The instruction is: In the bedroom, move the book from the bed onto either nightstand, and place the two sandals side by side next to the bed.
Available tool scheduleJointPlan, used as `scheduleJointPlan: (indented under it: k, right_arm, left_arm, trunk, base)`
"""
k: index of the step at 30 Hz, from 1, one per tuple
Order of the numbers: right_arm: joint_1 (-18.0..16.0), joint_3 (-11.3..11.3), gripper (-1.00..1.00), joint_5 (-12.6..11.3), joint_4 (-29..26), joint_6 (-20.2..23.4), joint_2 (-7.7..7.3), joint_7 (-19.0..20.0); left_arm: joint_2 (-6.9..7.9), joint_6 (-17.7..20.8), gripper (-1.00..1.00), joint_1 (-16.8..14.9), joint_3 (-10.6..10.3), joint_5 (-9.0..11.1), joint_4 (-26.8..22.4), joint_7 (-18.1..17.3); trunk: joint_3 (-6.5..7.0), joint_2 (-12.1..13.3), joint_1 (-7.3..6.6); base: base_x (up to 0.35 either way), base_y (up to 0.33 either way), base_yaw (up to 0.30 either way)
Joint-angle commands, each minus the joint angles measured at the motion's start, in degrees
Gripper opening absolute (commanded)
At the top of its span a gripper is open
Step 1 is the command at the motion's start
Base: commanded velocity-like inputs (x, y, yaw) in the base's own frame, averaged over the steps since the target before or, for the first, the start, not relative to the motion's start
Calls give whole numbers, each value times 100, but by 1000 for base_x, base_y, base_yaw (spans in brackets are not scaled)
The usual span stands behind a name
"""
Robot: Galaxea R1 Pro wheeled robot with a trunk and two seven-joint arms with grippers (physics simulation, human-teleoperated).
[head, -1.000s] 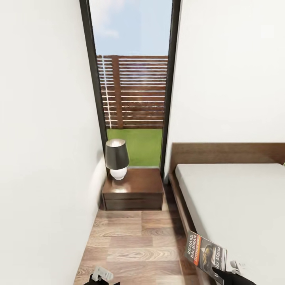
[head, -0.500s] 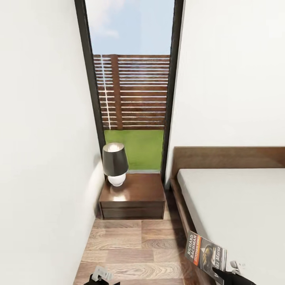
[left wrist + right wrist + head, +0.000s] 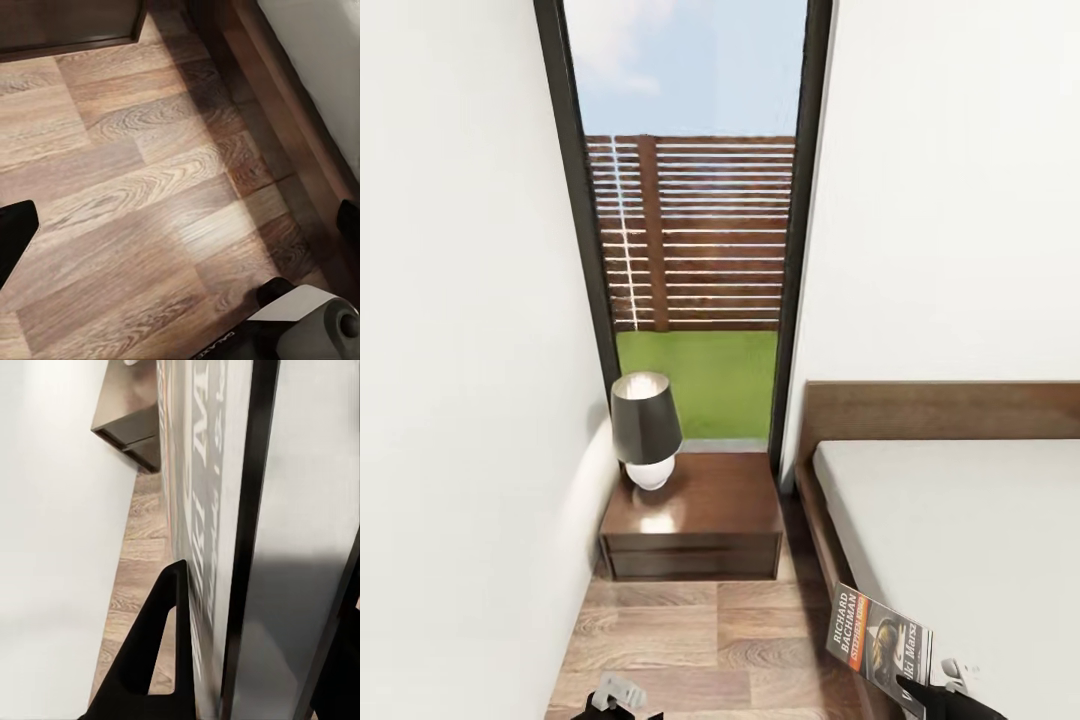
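Observation:
My right gripper is shut on the book, holding it upright over the bed's near left edge, with the orange-banded cover facing me. In the right wrist view the book stands edge-on between the dark fingers. The dark brown nightstand stands ahead by the window, left of the headboard, across a stretch of plank floor. My left gripper hangs low over the floor, open, its fingertips wide apart with nothing between them. The two sandals are out of view.
A black-shaded lamp occupies the nightstand's left half; the right half of its top is bare. A white wall closes the left side of the narrow aisle. The bed frame borders the floor on the other side.
The whole view has shifted: the nightstand, lamp and window now look nearer and lower in the picture, so the camera has moved forward. The book stays in my right gripper.

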Motion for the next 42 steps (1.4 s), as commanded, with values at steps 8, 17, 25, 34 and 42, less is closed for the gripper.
scheduleJointPlan:
  k: [8,17,25,34,42]
  right_arm:
    - [-12,24,-100,-40,21,-44,2,23]
    - [-12,24,-100,-39,21,-44,2,23]
    - [-12,24,-100,-39,21,-44,2,23]
    - [-12,24,-100,-39,21,-44,3,23]
    - [-12,24,-100,-39,21,-44,2,17]
  left_arm:
    - [0,-32,100,-6,47,-61,4,-15]
    - [0,-32,100,-8,47,-61,4,-15]
    - [0,-32,100,-6,47,-61,4,-15]
    - [0,-32,100,-8,47,-61,4,-15]
    - [0,-32,100,-7,47,-61,4,-15]
  trunk:
    - [-11,-10,6]
    - [-11,-10,6]
    - [-11,-10,6]
    - [-11,-10,6]
    - [-11,-10,6]
  base:
    - [332,0,0]
    - [259,0,0]
    - [3,0,0]
    - [222,0,0]
    - [323,0,0]
